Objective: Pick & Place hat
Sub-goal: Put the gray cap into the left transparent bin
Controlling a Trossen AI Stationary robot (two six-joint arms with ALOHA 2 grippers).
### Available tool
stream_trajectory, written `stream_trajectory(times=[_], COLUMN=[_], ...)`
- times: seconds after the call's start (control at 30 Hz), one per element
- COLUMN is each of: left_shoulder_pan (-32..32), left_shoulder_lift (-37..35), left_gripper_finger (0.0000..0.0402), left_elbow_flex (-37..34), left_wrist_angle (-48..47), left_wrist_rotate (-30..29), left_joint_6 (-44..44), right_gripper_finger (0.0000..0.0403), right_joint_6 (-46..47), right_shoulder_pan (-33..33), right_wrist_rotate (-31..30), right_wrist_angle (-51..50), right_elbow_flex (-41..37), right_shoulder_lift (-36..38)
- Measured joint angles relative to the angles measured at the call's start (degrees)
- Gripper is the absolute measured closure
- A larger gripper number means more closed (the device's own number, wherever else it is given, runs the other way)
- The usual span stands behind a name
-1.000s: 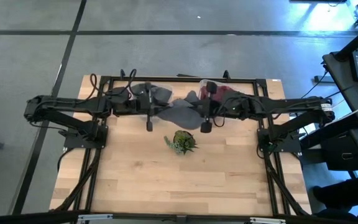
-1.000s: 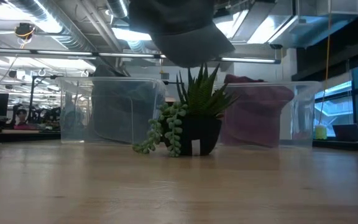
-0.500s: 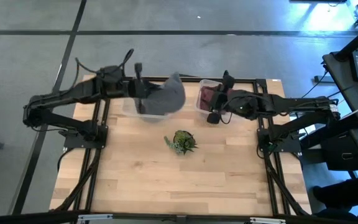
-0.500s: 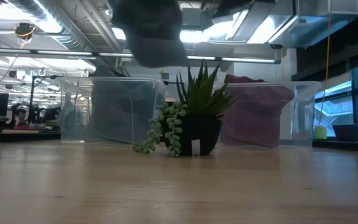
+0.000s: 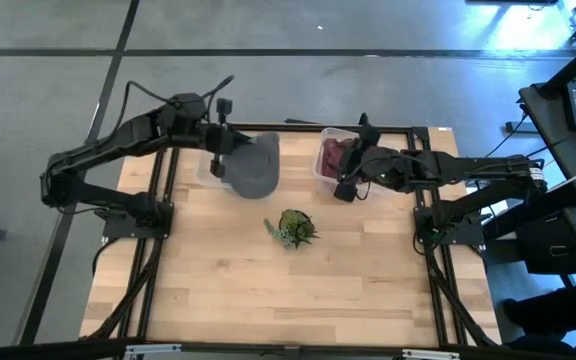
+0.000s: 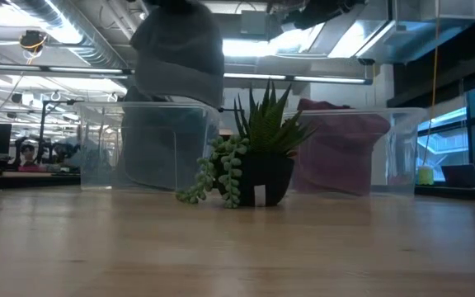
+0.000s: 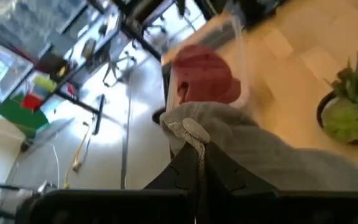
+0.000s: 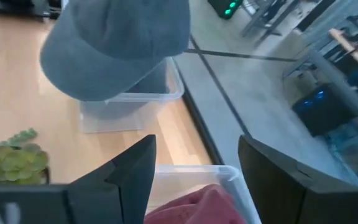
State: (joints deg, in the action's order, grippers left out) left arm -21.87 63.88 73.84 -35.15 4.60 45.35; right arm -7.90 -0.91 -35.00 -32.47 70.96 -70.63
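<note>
At the worktop's (image 5: 218, 290) far edge, over the left bin (image 5: 208, 166): one grey hat (image 5: 250, 166), hanging in the air. The left claw (image 5: 221, 165) is pinching it tight by a fold of fabric, so the crown is drooping free below the fingers; in the low view the hat (image 6: 177, 51) is hanging above the clear bin (image 6: 143, 144) rather than lying in it, which suggests it is being carried there for dropping, though release is not yet made.

Right claw (image 5: 344, 190): hovering with fingers (image 8: 132, 171) spread wide and empty just at the right bin (image 5: 334, 158), which is holding a red hat (image 5: 337, 152). It appears to be waiting clear of the left arm's path.

Mid-worktop: one potted plant (image 5: 293, 227), standing upright, well apart from both claws and untouched.
</note>
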Motion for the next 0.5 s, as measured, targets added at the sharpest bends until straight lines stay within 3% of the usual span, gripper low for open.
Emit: stream_trajectory(times=[0.5], left_shoulder_pan=[-0.9], left_shoulder_lift=[0.6], left_gripper_finger=[0.0398], left_elbow_flex=[3.6], left_wrist_angle=[-1.5], left_wrist_rotate=[-0.7], left_joint_6=[5.2], right_gripper_finger=[0.0176], right_joint_6=[0.1], right_shoulder_pan=[0.0], right_wrist_rotate=[0.6], right_wrist_angle=[0.0], right_elbow_flex=[0.0], right_shoulder_lift=[0.0])
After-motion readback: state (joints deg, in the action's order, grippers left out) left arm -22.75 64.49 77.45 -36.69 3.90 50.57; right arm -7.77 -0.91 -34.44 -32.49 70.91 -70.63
